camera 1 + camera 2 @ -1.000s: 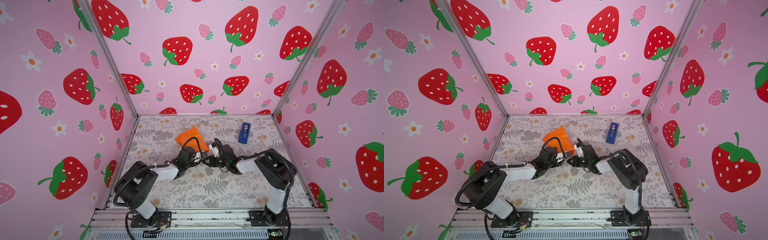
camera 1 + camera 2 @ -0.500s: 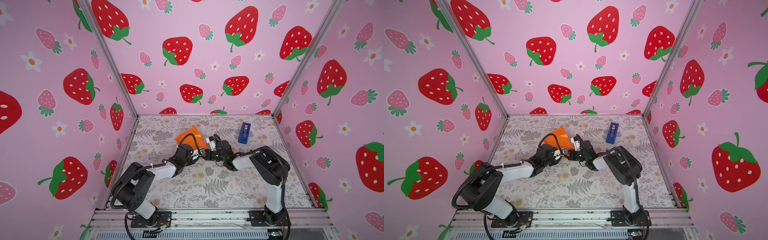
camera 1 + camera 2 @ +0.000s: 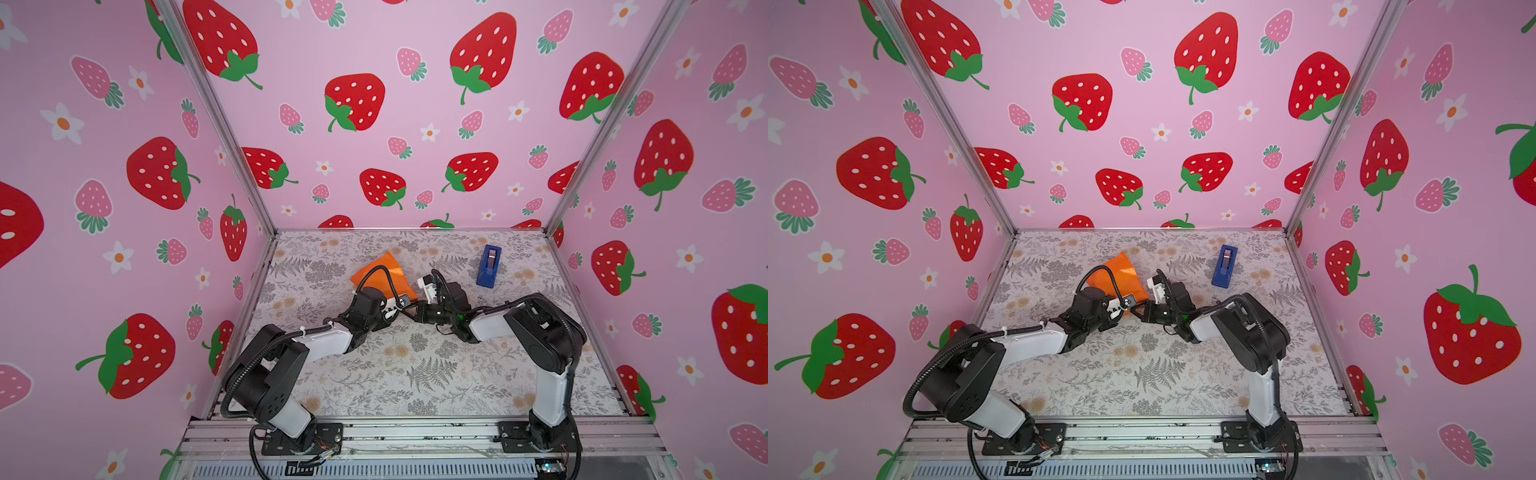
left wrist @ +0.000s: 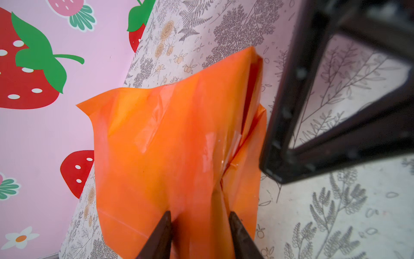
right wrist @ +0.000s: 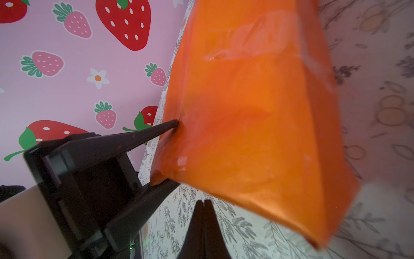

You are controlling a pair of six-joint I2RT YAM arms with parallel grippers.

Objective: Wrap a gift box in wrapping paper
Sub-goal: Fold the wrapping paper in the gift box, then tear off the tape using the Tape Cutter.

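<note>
- Standing at the open front, an onlooker faces a booth with pink walls (image 3: 124, 174) printed with red strawberries and white flowers, over a table (image 3: 415, 374) covered in a grey fern-and-blossom cloth.
- On the left, the left arm (image 3: 324, 340) lies low across the table, reaching toward the middle.
- Its left gripper (image 4: 199, 216) is clamped on the wrapping paper (image 3: 376, 268), with one fingertip (image 5: 175, 123) denting the glossy orange face and the other tucked beneath.
- The wrapping paper sits folded into a creased, boxy bundle behind the grippers, just left of centre; the gift box is hidden from sight.
- Just right of the bundle, the right gripper (image 5: 203, 201) is clenched with its tips together, holding nothing, and points at the left gripper.
- Further right and back, well apart from the bundle, stands a bright blue tape dispenser (image 3: 488, 266); any label on it is too small to read.
</note>
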